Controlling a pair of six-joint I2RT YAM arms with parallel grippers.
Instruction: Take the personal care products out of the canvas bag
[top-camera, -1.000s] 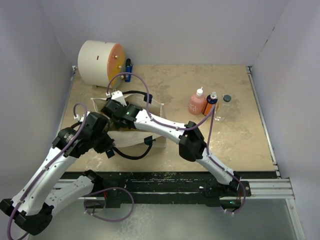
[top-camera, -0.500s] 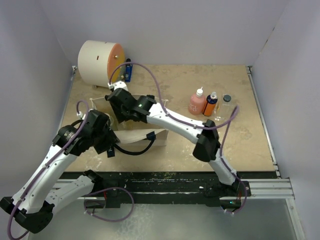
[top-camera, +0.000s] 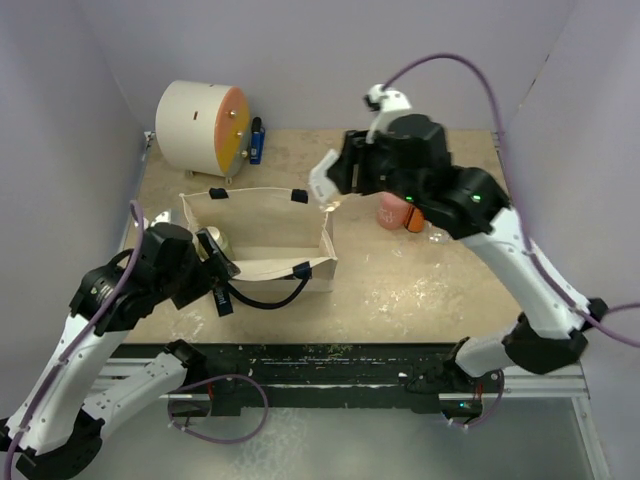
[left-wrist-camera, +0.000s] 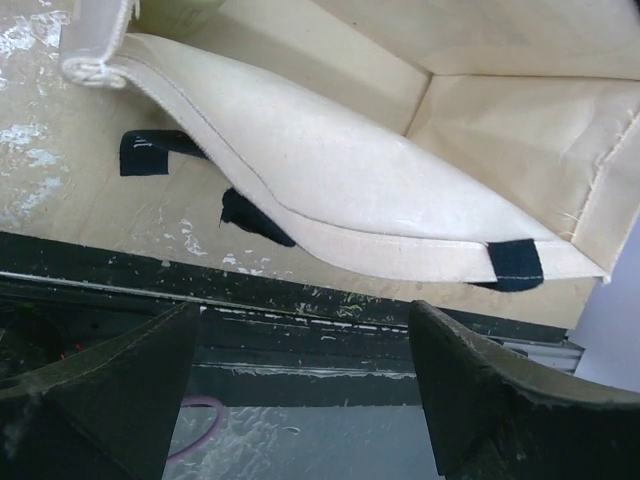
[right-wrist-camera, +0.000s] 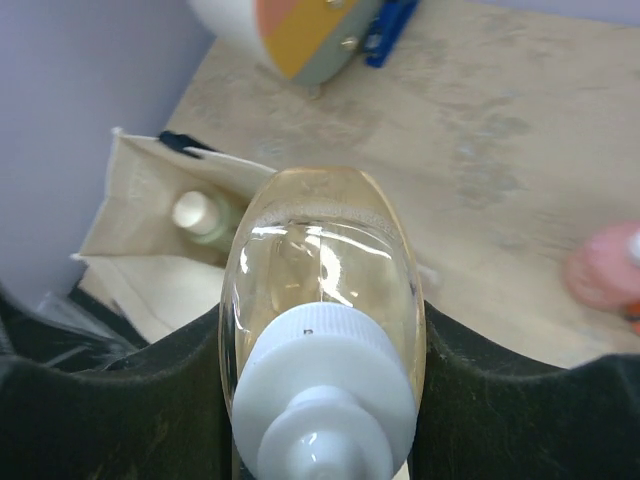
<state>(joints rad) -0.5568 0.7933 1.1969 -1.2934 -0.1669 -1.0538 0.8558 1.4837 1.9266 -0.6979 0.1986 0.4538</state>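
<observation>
The cream canvas bag (top-camera: 262, 240) lies open at the table's left, its near wall sagging (left-wrist-camera: 350, 170). My right gripper (top-camera: 332, 196) hangs high over the bag's right end, shut on a yellowish white-capped bottle (right-wrist-camera: 320, 290) that fills the space between its fingers (right-wrist-camera: 322, 350). An olive-green jar (right-wrist-camera: 205, 215) stands inside the bag (right-wrist-camera: 140, 230) at its left end. My left gripper (top-camera: 212, 266) is at the bag's near left corner, open and empty (left-wrist-camera: 300, 390). A pink bottle (top-camera: 388, 210) and an orange bottle (top-camera: 413, 218) stand on the table, half hidden behind the right arm.
A big white drum with an orange face (top-camera: 200, 125) and a small blue item (top-camera: 257, 140) stand at the back left. The bag's dark strap (top-camera: 265, 297) trails onto the table toward the front edge and the black rail (left-wrist-camera: 330, 330).
My right arm rose out of the bag and swung right with the yellowish bottle in its grip. My left gripper let go of the bag's rim, opened and drew back.
</observation>
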